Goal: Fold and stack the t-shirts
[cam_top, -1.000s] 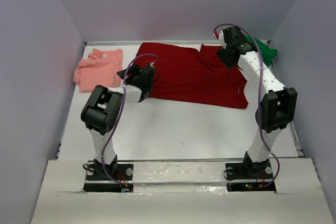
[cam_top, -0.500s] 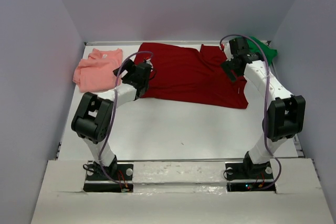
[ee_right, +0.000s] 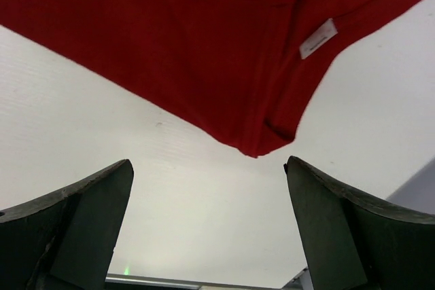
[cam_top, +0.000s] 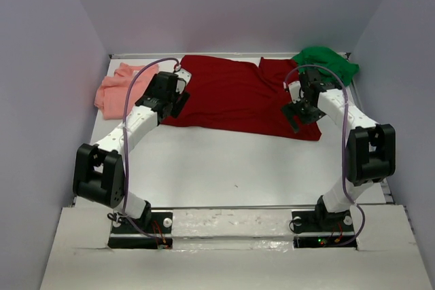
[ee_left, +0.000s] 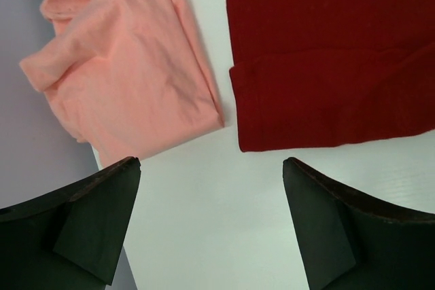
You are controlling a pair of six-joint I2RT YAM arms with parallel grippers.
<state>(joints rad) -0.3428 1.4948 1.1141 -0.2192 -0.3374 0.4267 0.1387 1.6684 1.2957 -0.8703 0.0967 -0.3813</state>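
The dark red t-shirt [cam_top: 238,96] lies spread flat at the back middle of the table. A salmon pink t-shirt [cam_top: 115,89] lies folded at the back left, and a green t-shirt [cam_top: 326,62] sits crumpled in the back right corner. My left gripper [cam_top: 171,93] hovers open over the red shirt's left edge. In the left wrist view the left gripper [ee_left: 211,162] holds nothing, with the pink shirt [ee_left: 129,79] and red shirt [ee_left: 326,52] beyond it. My right gripper [cam_top: 299,110] is open above the red shirt's near right corner [ee_right: 262,144]; the right gripper [ee_right: 209,162] is empty.
The white table [cam_top: 231,161] is boxed in by grey-purple walls on the left, back and right. A white label [ee_right: 318,39] shows on the red shirt's edge. Both arm bases stand on the rail [cam_top: 231,225] at the near edge.
The left gripper has opened and swung left to the red shirt's left edge. The right arm has drawn back from the far right corner toward the shirt's near right corner, uncovering the green shirt.
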